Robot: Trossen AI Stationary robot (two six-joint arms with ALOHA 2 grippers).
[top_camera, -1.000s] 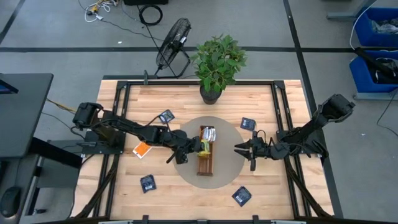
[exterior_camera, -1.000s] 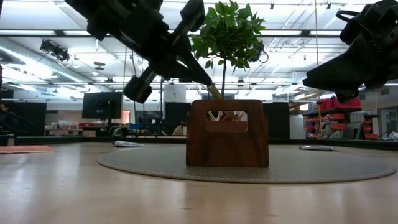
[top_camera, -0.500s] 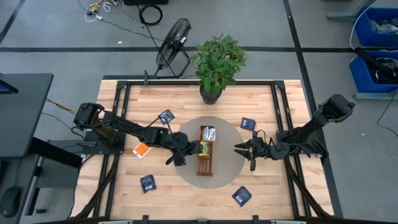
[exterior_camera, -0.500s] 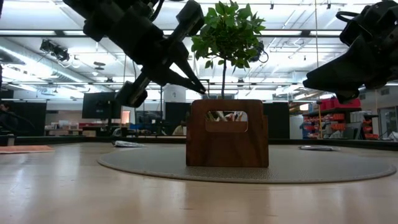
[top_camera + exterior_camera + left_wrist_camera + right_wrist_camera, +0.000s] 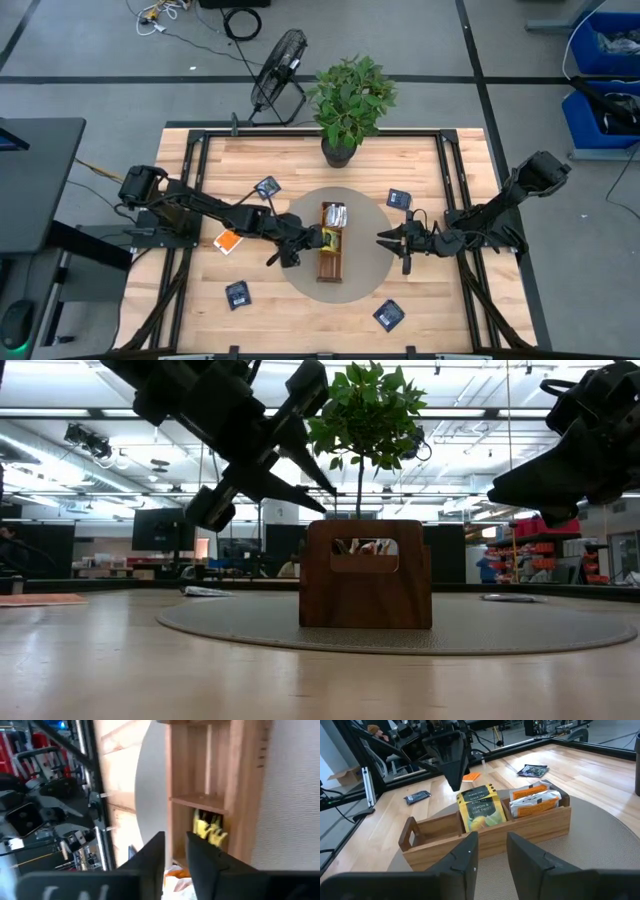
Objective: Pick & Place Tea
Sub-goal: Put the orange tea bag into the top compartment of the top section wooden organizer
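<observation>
sachets stood in the tray, whose long axis ran 12 to 6. left gripper, the nearer, sat just at its 9 o'clock, fingers slightly parted, empty. right gripper waited at 3, half-open, empty.

I log: wooden tray, smooth brown grain, satin finish. Round mat, matt grey, finely textured. Table, pale wood planks, black metal frame. Yellow sachet, printed paper, slight sheen. Dark sachets, glossy foil.
</observation>
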